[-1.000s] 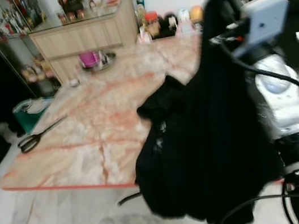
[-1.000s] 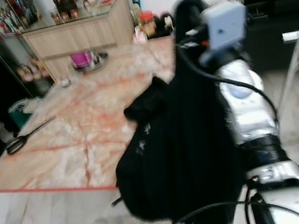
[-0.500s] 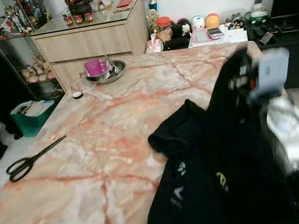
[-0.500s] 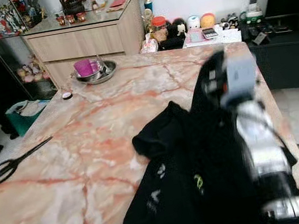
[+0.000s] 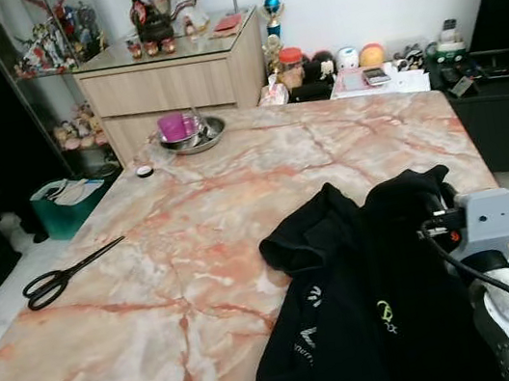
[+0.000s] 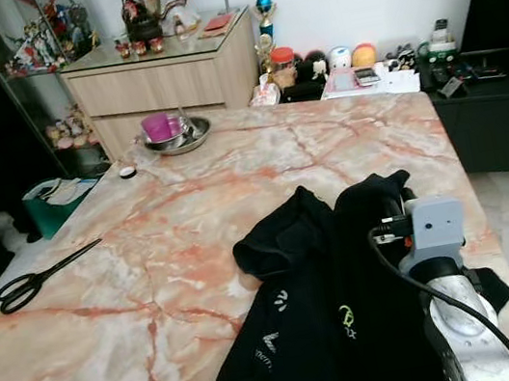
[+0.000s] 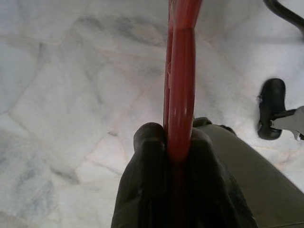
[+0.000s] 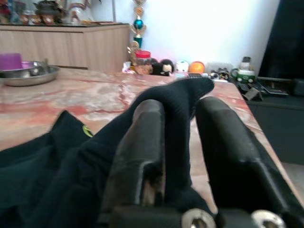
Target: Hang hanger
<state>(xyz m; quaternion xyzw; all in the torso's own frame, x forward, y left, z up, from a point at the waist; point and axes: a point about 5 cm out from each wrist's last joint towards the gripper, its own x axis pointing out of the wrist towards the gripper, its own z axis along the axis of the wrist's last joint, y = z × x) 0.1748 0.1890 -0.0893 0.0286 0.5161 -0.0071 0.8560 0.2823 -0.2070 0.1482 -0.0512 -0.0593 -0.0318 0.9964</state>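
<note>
Whereas a second earlier the black garment (image 5: 374,317) was held up high in front of the table (image 5: 179,262), it is now laid down across the near right corner of the marble top, part of it draped over the near edge. The lowering is recorded over the last second; the camera has also shifted in that time.

Right gripper (image 8: 178,142): fingers open around a loose fold of the garment, above the right part of the table. The cloth is resting against the left finger only and bunched over its tip.

Left gripper (image 7: 173,147): shut on a red hanger (image 7: 180,71), held low over the pale tiled floor (image 7: 71,95), off the table. A sliver of red is also seen just below the near edge of the table.

Other items: scissors (image 5: 63,274) near the left edge; a metal bowl (image 5: 189,135) with a purple cup (image 5: 171,126) near the far left corner.

Judgement: garment and hanger are well apart and not yet joined; with the garment rested on the table, threading of the hanger seems to be the step pending before anything is hung.
</note>
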